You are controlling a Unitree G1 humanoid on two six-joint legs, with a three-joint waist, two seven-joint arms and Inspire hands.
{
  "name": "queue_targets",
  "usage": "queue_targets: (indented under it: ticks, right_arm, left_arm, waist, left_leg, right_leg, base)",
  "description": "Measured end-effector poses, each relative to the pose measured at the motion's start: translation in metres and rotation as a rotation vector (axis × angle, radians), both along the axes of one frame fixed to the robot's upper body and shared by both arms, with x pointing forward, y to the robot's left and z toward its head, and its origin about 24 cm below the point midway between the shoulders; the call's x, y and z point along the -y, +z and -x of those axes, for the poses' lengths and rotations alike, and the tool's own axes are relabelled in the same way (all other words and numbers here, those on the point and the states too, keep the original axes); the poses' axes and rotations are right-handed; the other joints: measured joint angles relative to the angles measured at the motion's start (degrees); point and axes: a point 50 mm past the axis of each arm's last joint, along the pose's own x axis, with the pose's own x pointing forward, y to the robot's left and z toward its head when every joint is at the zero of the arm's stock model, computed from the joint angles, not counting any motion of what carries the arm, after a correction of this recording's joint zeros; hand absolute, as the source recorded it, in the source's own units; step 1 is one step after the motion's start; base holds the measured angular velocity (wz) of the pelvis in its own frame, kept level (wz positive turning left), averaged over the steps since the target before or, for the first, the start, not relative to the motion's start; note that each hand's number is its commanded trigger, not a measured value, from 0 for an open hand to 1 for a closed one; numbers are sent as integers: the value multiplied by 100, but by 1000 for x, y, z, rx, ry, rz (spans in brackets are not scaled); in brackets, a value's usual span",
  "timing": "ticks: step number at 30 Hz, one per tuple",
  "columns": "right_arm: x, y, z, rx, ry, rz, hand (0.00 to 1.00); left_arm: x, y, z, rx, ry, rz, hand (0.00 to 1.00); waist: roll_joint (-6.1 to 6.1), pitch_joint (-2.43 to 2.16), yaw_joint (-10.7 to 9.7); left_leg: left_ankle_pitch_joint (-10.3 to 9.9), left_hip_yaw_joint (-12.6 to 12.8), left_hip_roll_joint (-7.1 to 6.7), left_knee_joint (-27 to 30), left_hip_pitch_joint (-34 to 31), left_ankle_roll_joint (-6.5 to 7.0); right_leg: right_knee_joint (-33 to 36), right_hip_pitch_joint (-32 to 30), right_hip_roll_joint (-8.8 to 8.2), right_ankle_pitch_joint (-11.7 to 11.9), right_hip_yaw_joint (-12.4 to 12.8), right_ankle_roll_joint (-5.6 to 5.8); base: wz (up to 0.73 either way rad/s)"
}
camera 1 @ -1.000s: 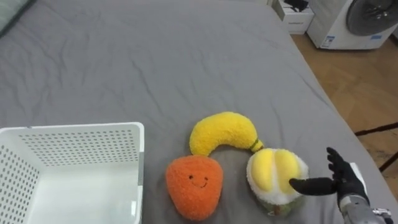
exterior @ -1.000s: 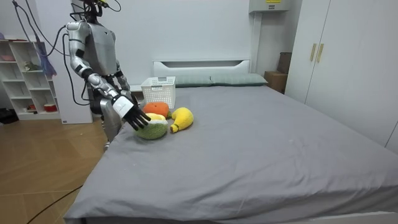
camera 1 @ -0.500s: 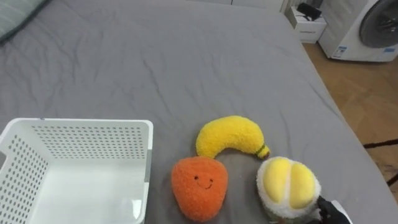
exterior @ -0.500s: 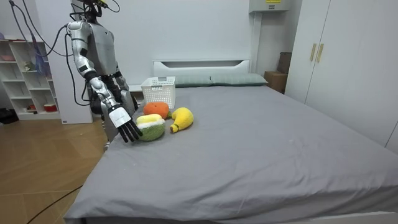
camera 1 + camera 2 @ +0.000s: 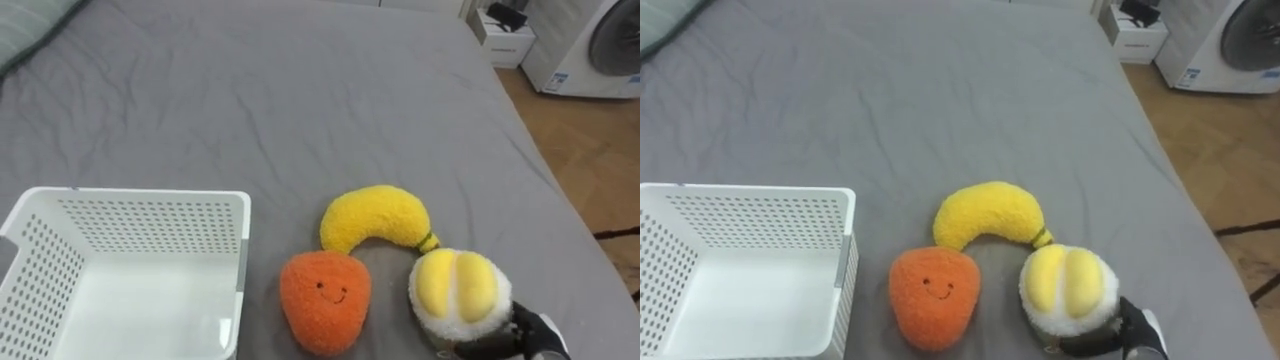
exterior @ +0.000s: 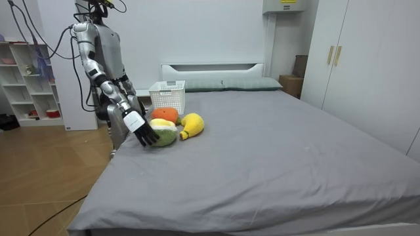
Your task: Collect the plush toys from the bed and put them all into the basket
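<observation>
Nestling against right hand (image 5: 533, 334) fingers (image 5: 481, 349) — round plush (image 5: 458, 292).

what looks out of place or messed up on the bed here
Nothing stands out. The banana plush, carrot plush and round yellow-and-white plush lie close together on the grey bed, intact, beside the upright white basket. The right robot hand is against the round plush's near side.
</observation>
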Motion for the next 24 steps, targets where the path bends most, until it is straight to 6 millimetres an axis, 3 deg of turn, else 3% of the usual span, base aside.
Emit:
queue_targets:
  ticks: [7,24]
  right_arm:
    - [-7,13,-21,133,-67,-61,0]
    - [-5,14,-21,163,-149,-98,0]
  left_arm:
    - [2,0,-2,7,-23,5,0]
    - [5,-1,-2,14,-22,13,0]
  waist:
    - [80,2,0]
    - [138,4,2]
  left_leg:
    - [0,-83,-6,-7,-15,-1]
    - [2,-141,-15,-7,-4,-2]
  right_leg:
    - [-40,45,1,0,-82,0]
    - [-89,100,-9,-1,-153,3]
  base:
    - [7]
    - [1]
